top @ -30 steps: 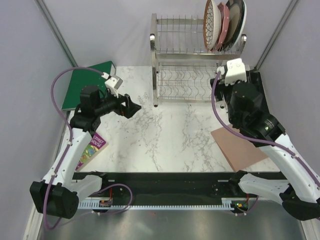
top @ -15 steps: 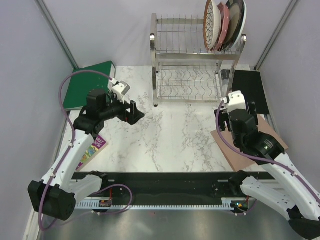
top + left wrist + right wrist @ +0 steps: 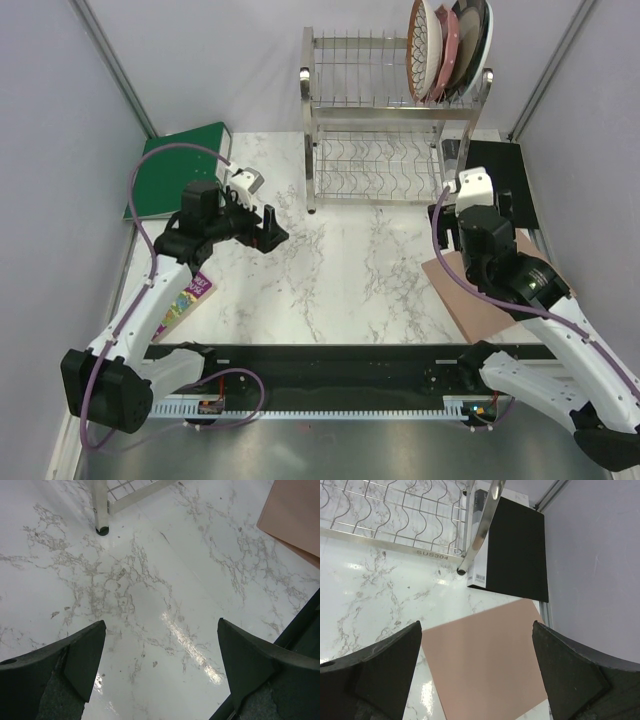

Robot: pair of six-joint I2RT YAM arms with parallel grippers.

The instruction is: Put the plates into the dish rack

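The steel wire dish rack [image 3: 385,125] stands at the back of the marble table. Several plates [image 3: 447,48] stand upright side by side in the right end of its top shelf: a brown-and-white patterned one, a pink one, a dark-rimmed one; the rightmost is mostly hidden. My left gripper [image 3: 270,228] is open and empty over bare marble left of the rack; its wrist view shows a rack foot [image 3: 102,529]. My right gripper [image 3: 477,645] is open and empty above a pink-brown board [image 3: 487,655], right of the rack's lower shelf [image 3: 395,510].
A green book [image 3: 165,170] lies at the back left. A colourful booklet [image 3: 185,295] lies under the left arm. A black folder [image 3: 505,180] lies at the right beside the rack. The pink-brown board [image 3: 470,290] lies near the right edge. Grey walls close in both sides.
My right arm has pulled back from the rack toward the near side and now hangs over the board. My left gripper has shifted slightly nearer and turned. The plates have not moved.
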